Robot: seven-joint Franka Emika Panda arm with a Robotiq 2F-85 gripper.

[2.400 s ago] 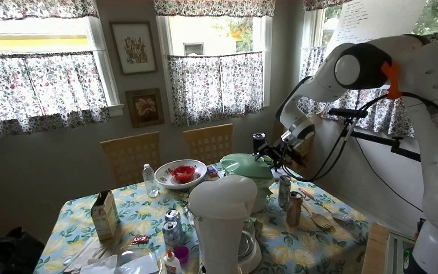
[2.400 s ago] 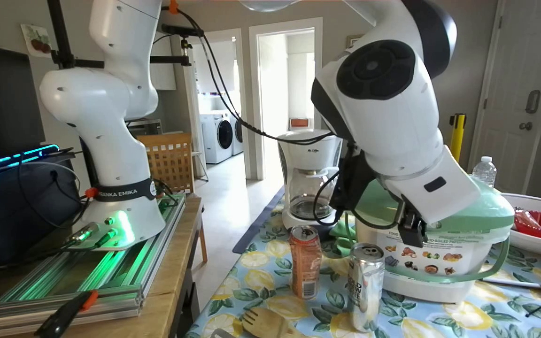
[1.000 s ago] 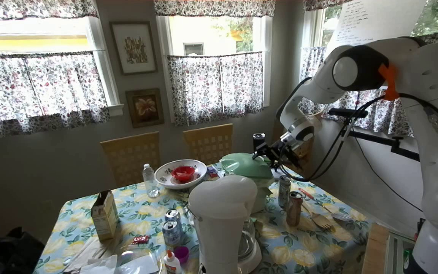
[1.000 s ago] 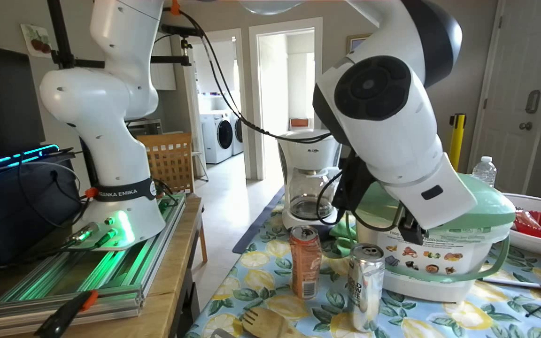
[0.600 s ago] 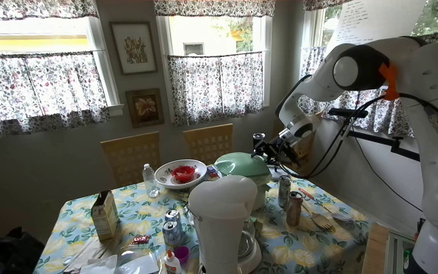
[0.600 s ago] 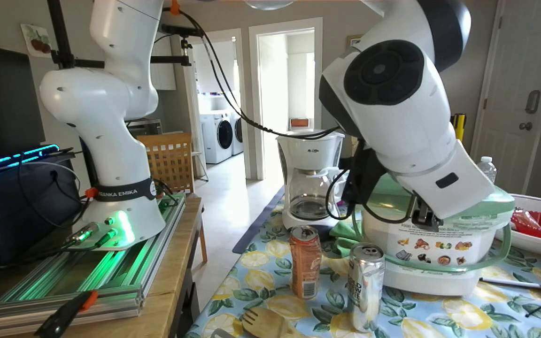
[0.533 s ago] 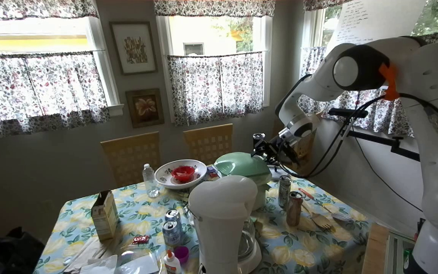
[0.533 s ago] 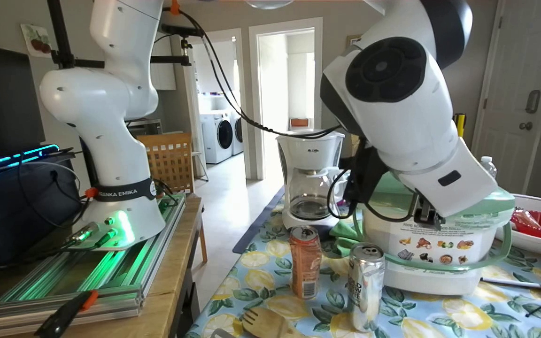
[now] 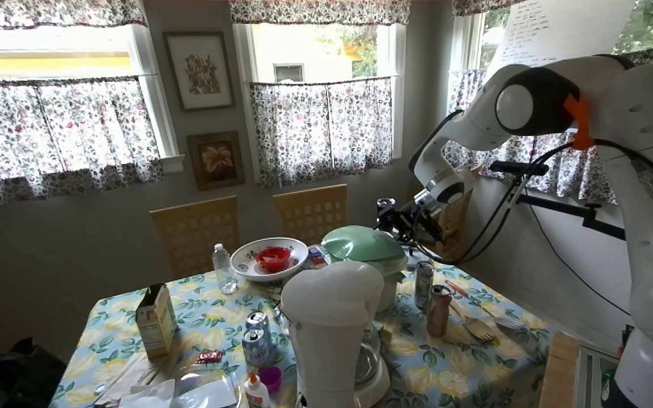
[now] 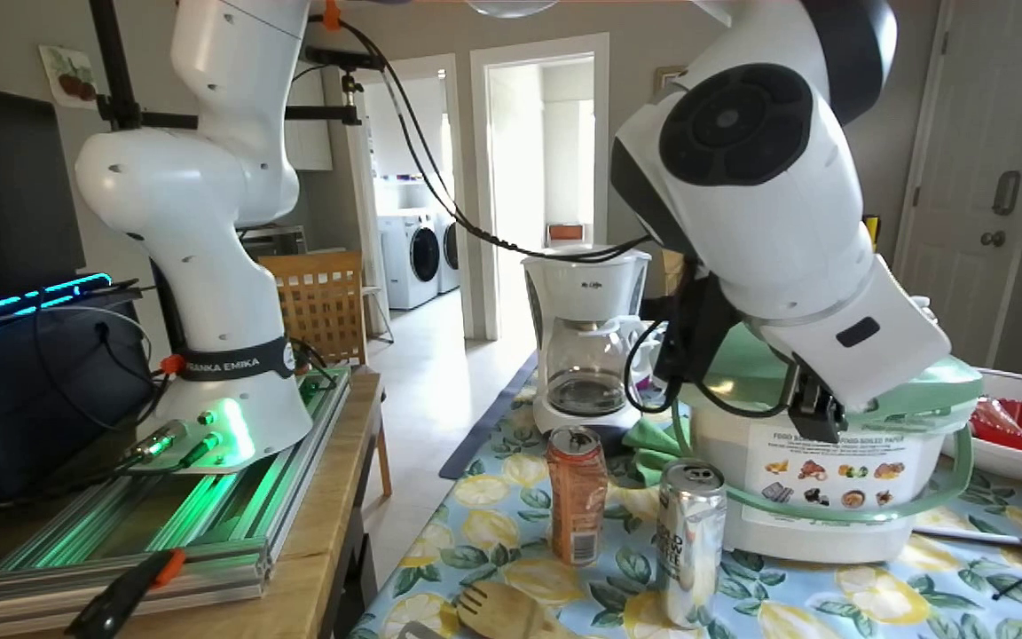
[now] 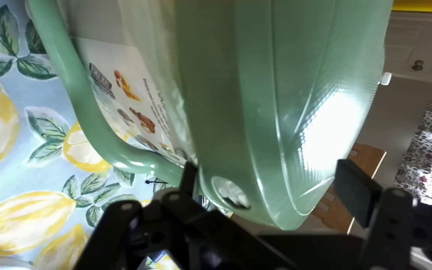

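Note:
A cream food-scrap bin [image 10: 821, 537] with a green lid [image 9: 360, 243] and a green handle stands on the table. The lid also shows in the wrist view [image 11: 238, 112], with a small oval hole near its tip. A pale liner bag [image 11: 163, 63] shows below the lid's edge. My gripper [image 11: 270, 182] is open, its fingers spread on either side of the lid's narrow end. One finger is at the lid's lower rim; the other is beyond its upper face. I cannot tell whether either finger presses on it. The gripper also shows in both exterior views [image 9: 395, 224] [image 10: 817, 417].
A silver can [image 10: 691, 541] and an orange can [image 10: 577, 495] stand close to the bin. A white coffee maker [image 9: 332, 323] stands beside it. A white bowl [image 9: 247, 272] with a red dish, a wooden fork [image 10: 502, 612] and a bottle [image 9: 223, 269] are on the table.
The bin has shifted slightly away from the arm and turned a little. My gripper has moved with it, slightly up and toward the bowl. The cans have not moved.

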